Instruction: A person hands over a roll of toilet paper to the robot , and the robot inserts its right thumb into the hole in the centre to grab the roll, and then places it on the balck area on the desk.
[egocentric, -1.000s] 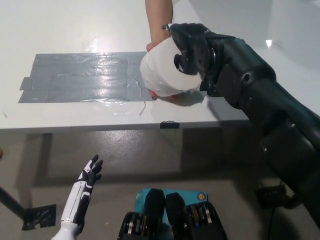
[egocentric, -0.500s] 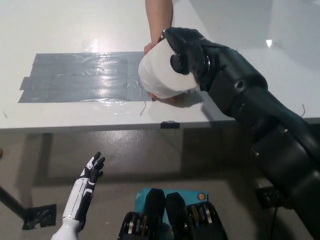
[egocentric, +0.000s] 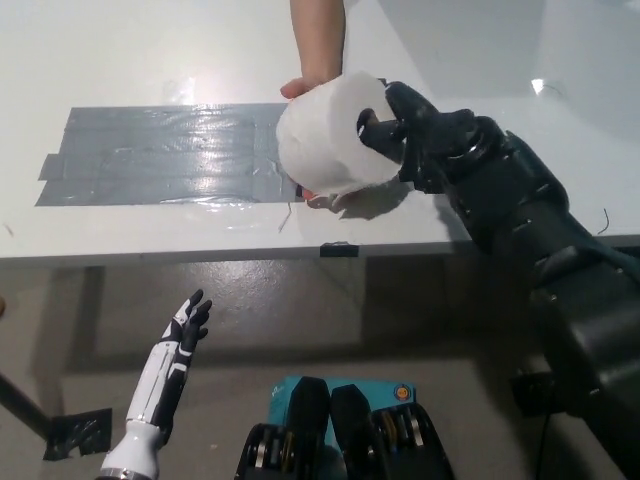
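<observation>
Head view. Item: toilet paper roll (egocentric: 325, 140), white, held above the counter (egocentric: 150, 50) at the right end of the grey tape area (egocentric: 160, 150). Judged light, soft, crushable; best held by its centre hole. Right robot hand (egocentric: 405, 130): thumb in the hole, grasping the roll. A person's hand (egocentric: 310, 95) supports it from behind. Left robot hand (egocentric: 185, 325): released, resting low beside the counter.

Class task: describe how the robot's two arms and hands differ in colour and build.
The right arm is black, thick and built of bulky, glossy segments, ending in a black right hand. The left hand has dark fingers on a slim white forearm with black trim along it. No loose cables show on either.
</observation>
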